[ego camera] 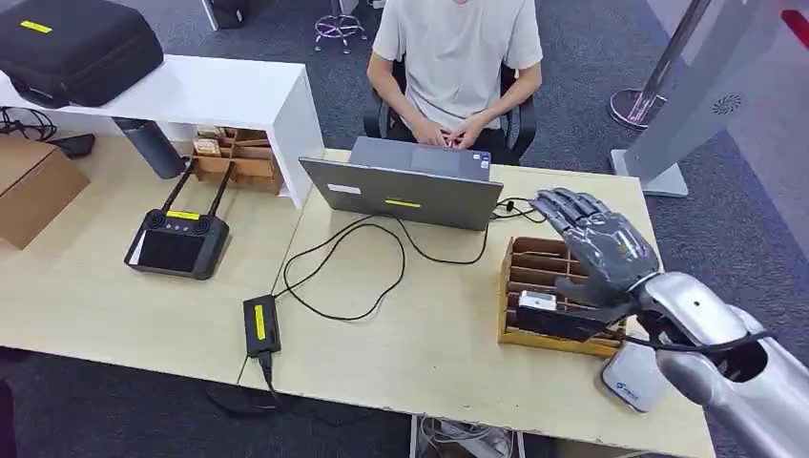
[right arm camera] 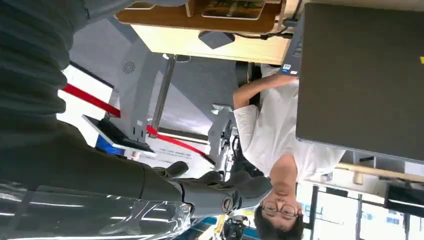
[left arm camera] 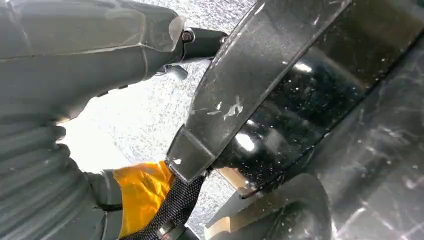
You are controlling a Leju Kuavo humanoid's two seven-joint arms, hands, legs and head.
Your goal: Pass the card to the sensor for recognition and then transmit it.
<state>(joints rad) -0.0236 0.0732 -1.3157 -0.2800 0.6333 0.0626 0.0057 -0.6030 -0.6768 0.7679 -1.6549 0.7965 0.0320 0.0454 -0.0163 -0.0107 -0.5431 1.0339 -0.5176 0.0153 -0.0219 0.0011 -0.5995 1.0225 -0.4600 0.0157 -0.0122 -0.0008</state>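
- The right hand (ego camera: pixel 596 243) hovers above the wooden slotted card holder (ego camera: pixel 534 262) on the right part of the light wooden desk (ego camera: pixel 420 343), its fingers (ego camera: pixel 563 205) spread and stretched forward toward the laptop, holding nothing.
- The dark block with a small white top, seen over the near end of the card holder, is the camera on the right hand's wrist; it lies below the palm and thumb side of the right hand, behind the outstretched fingers rather than between them. Whether the thumb touches it cannot be told from the head view.
- In the right wrist view the hand's dark fingers (right arm camera: pixel 235 185) lie extended side by side with nothing in them.
- A white rounded case with a small blue mark lies on the desk just beside the near right corner of the card holder, partly under the silver forearm.
- The left hand (left arm camera: pixel 75 55) appears in its own wrist view as grey cover and thumb against speckled floor; its fingers are hidden there, so their state cannot be told.
- A grey laptop (ego camera: pixel 405 191) stands open behind the card holder, its back to the robot, and a person (ego camera: pixel 458 57) in a pale T-shirt sits at it with hands together in front of the body.
- A black cable (ego camera: pixel 353 258) loops from the laptop to a black power brick (ego camera: pixel 259 324) with a yellow label.
- A black handheld controller (ego camera: pixel 176 239) with two antennas lies at the left.
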